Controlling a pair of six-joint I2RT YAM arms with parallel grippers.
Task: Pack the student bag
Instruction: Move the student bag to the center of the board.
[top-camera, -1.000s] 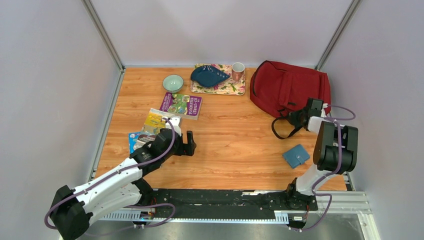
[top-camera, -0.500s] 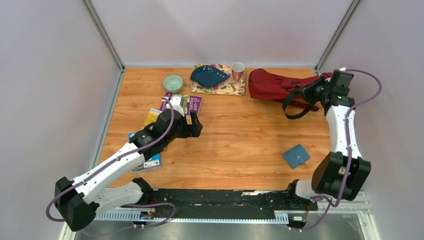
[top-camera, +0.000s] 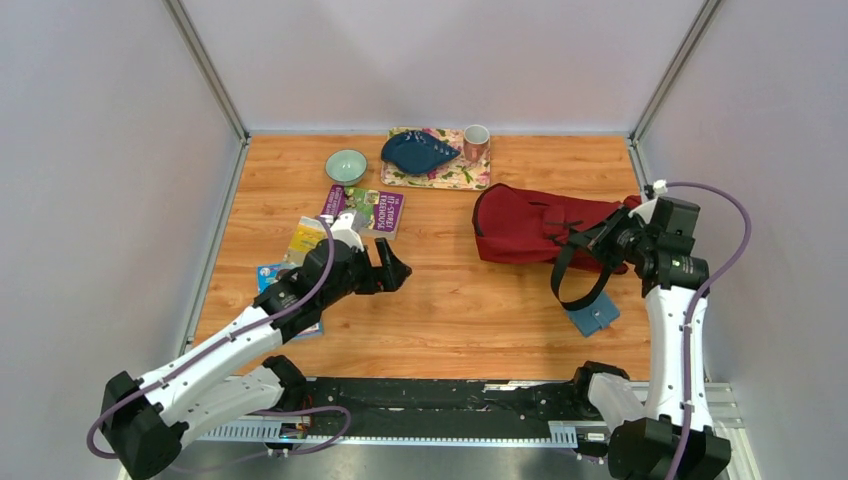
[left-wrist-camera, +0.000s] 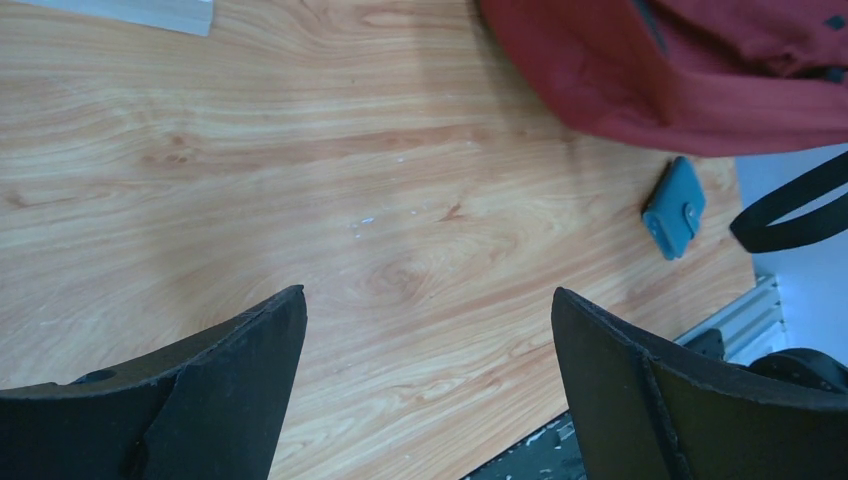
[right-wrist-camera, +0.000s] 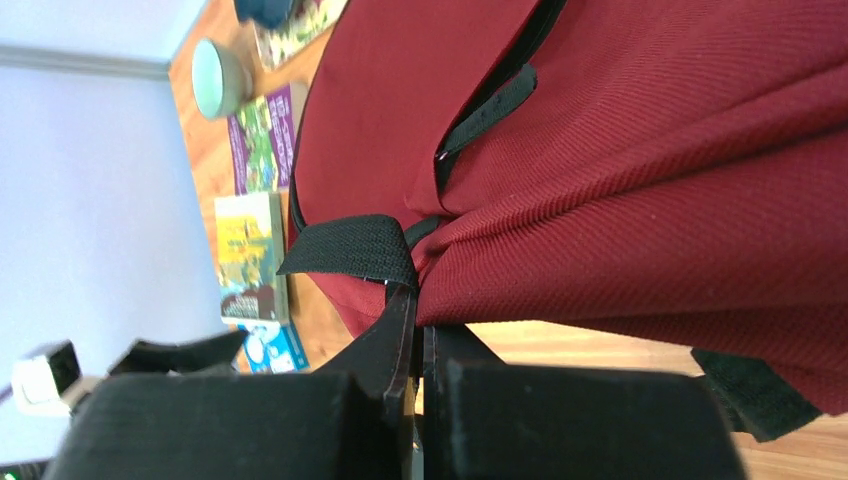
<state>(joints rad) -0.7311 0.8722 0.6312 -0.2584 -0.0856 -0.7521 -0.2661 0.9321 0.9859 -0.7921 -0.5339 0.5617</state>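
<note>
From above, we see the student bag (top-camera: 530, 225) hanging from the right gripper above the right half of the tabletop (top-camera: 450, 300), near the right edge, with its long side running left to right. The right gripper (top-camera: 606, 240) is at the bag's right end, closed on it, and a black strap (top-camera: 575, 290) hangs down in a loop toward the near edge. A small blue wallet (top-camera: 592, 313) lies just beside this loop, close to the near right corner. The left gripper (top-camera: 393, 268) hovers over the middle left of the tabletop with its jaws wide apart and nothing between them. Behind it lie a purple book (top-camera: 365, 209), a yellow book (top-camera: 307, 240) and a blue booklet (top-camera: 268, 274). At the far edge stand a green bowl (top-camera: 346, 165) and a flowered tray (top-camera: 450, 176), which carries a dark blue dish (top-camera: 418, 151) and a cup (top-camera: 476, 142).

In the left wrist view, the two black fingers (left-wrist-camera: 225, 375) stand far from each other above bare wood. The red bag (left-wrist-camera: 680, 70) fills the upper right corner, and the wallet (left-wrist-camera: 674, 207) lies apart from it, just below.

In the right wrist view, the jaws are pressed together. They pinch the bag (right-wrist-camera: 650, 200) where a black webbing tab (right-wrist-camera: 350, 246) meets the red fabric. The bowl (right-wrist-camera: 218, 75) and the books (right-wrist-camera: 250, 250) show at the left.
</note>
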